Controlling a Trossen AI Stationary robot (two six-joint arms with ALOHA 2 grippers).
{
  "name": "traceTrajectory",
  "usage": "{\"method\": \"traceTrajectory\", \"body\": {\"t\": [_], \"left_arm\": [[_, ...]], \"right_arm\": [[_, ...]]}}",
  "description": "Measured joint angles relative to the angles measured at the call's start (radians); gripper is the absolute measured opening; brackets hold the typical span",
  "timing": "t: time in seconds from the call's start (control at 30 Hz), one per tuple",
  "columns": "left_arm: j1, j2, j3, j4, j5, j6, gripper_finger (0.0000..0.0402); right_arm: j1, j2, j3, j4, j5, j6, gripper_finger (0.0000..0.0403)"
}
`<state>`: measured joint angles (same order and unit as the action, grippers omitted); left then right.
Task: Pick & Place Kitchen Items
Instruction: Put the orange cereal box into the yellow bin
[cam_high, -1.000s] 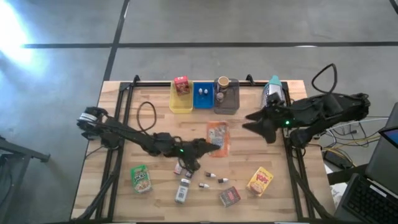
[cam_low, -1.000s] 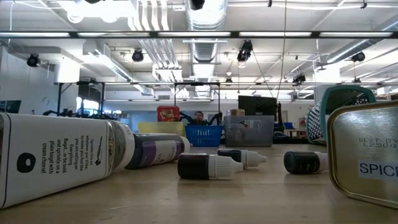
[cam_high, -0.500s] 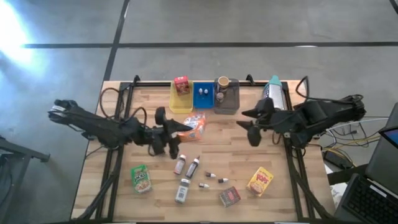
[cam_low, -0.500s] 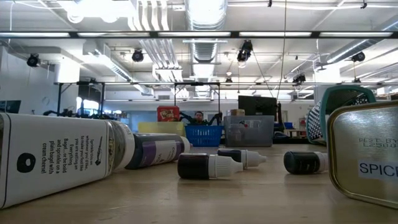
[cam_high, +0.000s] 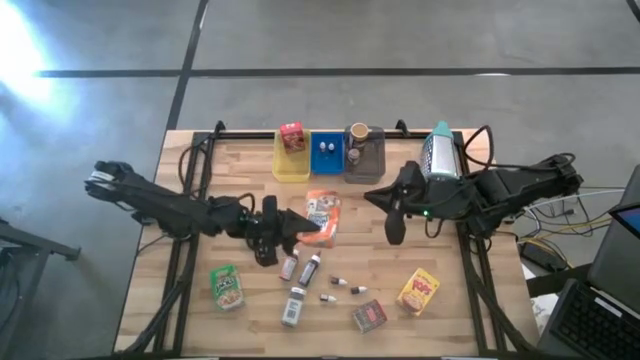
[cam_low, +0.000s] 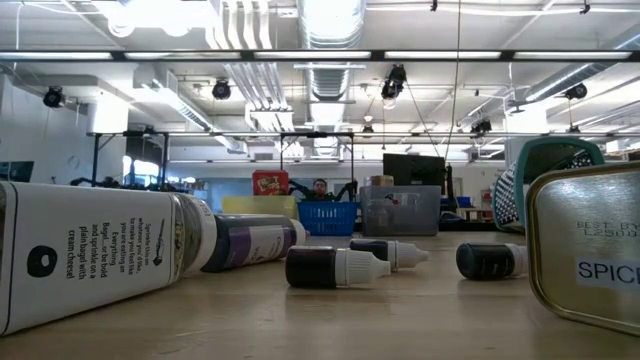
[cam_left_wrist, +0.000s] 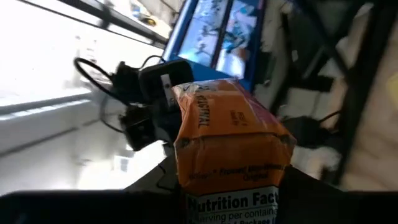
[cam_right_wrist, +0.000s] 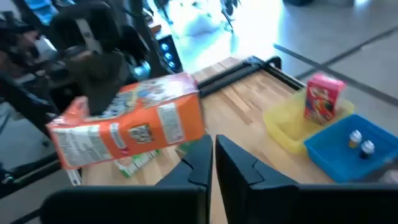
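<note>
1. Overhead first: I have the left gripper (cam_high: 290, 222) clamped on one end of the orange pouch (cam_high: 322, 216), carried above the boards just short of the yellow tray (cam_high: 291, 165), which I judge is where it goes since a red box (cam_high: 292, 137) already stands there. The right gripper (cam_high: 392, 212) hangs on the pouch's far side from my left arm, apart from it, jaws closed on nothing; I read that as waiting out of the way or setting up a hand-over.
2. Table-level: neither arm shows. A white canister (cam_low: 90, 255), a dark bottle (cam_low: 250, 243) and small vials (cam_low: 335, 267) lie on their sides, well short of the yellow tray, not yet sorted.
3. Left wrist: the pouch is in the lower middle of the picture, pinched at its lower edge between my fingers so it stands clear of them.
4. Right wrist: my own fingers (cam_right_wrist: 198, 163) are pressed together, pointed at the pouch, which is held off the table by the left gripper (cam_right_wrist: 99, 84), with the yellow tray (cam_right_wrist: 287, 129) beyond.
</note>
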<state>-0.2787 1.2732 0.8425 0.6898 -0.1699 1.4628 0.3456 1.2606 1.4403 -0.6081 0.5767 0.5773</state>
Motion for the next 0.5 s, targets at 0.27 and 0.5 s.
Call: {"method": "traceTrajectory", "body": {"t": [0.27, 0.5], "left_arm": [[0.004, 0.073, 0.016, 0.124, -0.003, 0.082, 0.0129], [0.029, 0.139, 0.095, 0.125, -0.004, 0.109, 0.0129]], "right_arm": [[0.003, 0.006, 0.001, 0.036, -0.013, -0.037, 0.0008], [0.008, 0.005, -0.004, 0.144, -0.107, -0.110, 0.0008]]}}
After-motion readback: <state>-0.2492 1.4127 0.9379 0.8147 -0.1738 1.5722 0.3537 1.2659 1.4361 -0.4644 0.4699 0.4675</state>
